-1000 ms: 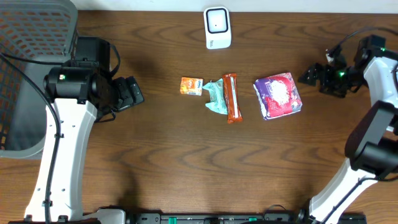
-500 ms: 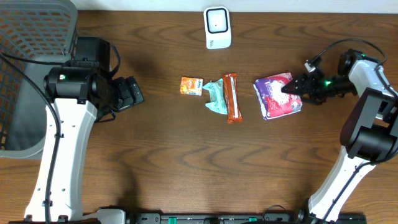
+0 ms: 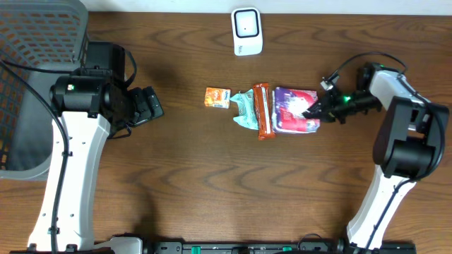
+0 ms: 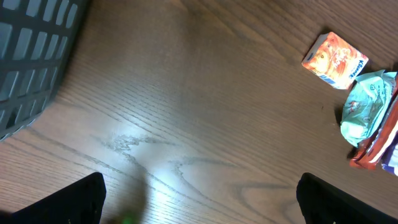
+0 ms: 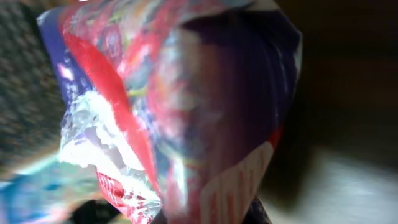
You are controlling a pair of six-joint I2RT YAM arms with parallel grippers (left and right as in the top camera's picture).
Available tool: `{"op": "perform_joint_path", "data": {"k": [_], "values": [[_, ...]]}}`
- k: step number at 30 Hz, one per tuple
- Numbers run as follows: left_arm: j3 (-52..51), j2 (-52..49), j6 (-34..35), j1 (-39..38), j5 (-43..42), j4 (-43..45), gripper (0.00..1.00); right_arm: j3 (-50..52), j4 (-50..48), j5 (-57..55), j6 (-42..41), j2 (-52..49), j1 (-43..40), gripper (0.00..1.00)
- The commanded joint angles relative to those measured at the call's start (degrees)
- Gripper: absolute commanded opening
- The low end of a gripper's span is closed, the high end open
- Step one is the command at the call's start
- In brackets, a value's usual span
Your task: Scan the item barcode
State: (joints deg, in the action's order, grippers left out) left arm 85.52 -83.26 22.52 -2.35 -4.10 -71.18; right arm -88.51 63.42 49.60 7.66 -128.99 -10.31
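The item is a purple and red snack bag (image 3: 293,109) lying mid-table, pressed against an orange bar (image 3: 263,111). My right gripper (image 3: 316,109) is shut on the bag's right edge. In the right wrist view the crinkled bag (image 5: 186,106) fills the frame, and its lower edge runs down between the dark tips of my right gripper (image 5: 180,214). No barcode shows on it. The white scanner (image 3: 247,31) stands at the table's back edge. My left gripper (image 3: 150,104) hovers far to the left, open and empty, its fingertips (image 4: 68,202) wide apart over bare wood.
A small orange box (image 3: 217,97) and a teal packet (image 3: 244,109) lie left of the bar; both also show in the left wrist view, the orange box (image 4: 334,60) above the teal packet (image 4: 367,115). A grey mesh basket (image 3: 35,56) fills the back left corner.
My right gripper has swung left from the table's right side onto the bag and shut on its edge. The bag has slid left against the orange bar. The left arm has not moved.
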Motion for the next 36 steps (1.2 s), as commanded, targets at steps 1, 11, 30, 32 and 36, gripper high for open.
{"op": "perform_joint_path", "data": {"k": [1, 11, 30, 32, 36], "values": [[-0.2, -0.4, 0.5, 0.1, 0.5, -0.2, 0.98, -2.5, 1.5, 16.4, -15.5, -0.9, 1.4, 0.01], [-0.2, -0.4, 0.5, 0.1, 0.5, -0.2, 0.98, -2.7, 16.9, 36.0, -27.7, -0.9, 1.8, 0.01], [-0.2, -0.4, 0.5, 0.1, 0.5, -0.2, 0.98, -2.7, 32.3, 36.9, -16.9, -0.9, 1.8, 0.01], [-0.2, -0.4, 0.5, 0.1, 0.5, -0.2, 0.98, -2.7, 32.4, 36.9, -16.7, -0.9, 1.8, 0.02], [-0.2, -0.4, 0.5, 0.1, 0.5, -0.2, 0.98, -2.7, 33.9, 36.9, -15.1, -0.9, 1.8, 0.01]]}}
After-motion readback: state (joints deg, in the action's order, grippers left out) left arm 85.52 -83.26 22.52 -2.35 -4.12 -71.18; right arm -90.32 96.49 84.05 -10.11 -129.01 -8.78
